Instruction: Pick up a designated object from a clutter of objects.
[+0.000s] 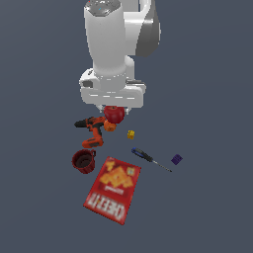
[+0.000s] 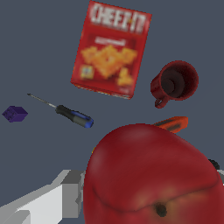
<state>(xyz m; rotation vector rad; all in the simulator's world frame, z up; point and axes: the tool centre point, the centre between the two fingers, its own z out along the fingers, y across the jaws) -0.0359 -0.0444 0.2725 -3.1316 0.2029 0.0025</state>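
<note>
Tool (image 1: 114, 109) grips red apple (image 1: 115, 114) above drill (image 1: 92, 131) and orange ball (image 1: 109, 126)

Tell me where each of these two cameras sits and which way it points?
Exterior view: off the arm, raised, looking down at the floor clutter; it shows the white arm and its claw around the apple.
Wrist view: on the wrist, looking down past the apple that fills the foreground; one grey finger shows.
Shared: apple, box, mug, screwdriver, purple cube, drill.
</note>
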